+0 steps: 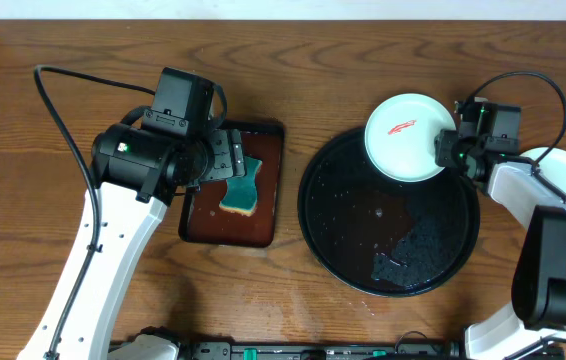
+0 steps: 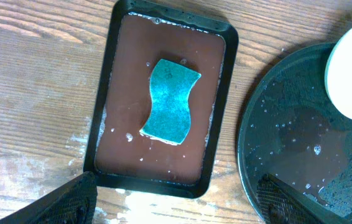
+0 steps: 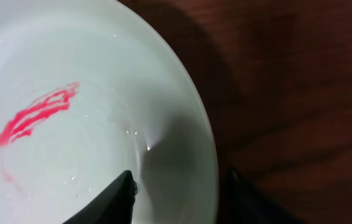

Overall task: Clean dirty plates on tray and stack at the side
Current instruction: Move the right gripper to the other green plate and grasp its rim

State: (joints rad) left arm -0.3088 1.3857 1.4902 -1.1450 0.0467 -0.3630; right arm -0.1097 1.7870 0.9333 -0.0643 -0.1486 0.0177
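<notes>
Left of centre, the left gripper (image 1: 225, 160) hangs released over the sponge (image 2: 170, 101), whose long axis runs from far edge to near edge. Fetching it seems the step in hand, calling for a straight drop and squeeze. Over the tray (image 1: 343, 230) at its far-right rim, the right gripper (image 1: 450, 150) is closing on the mint plate (image 1: 403, 140), which is round with no long axis, smeared face up.
</notes>
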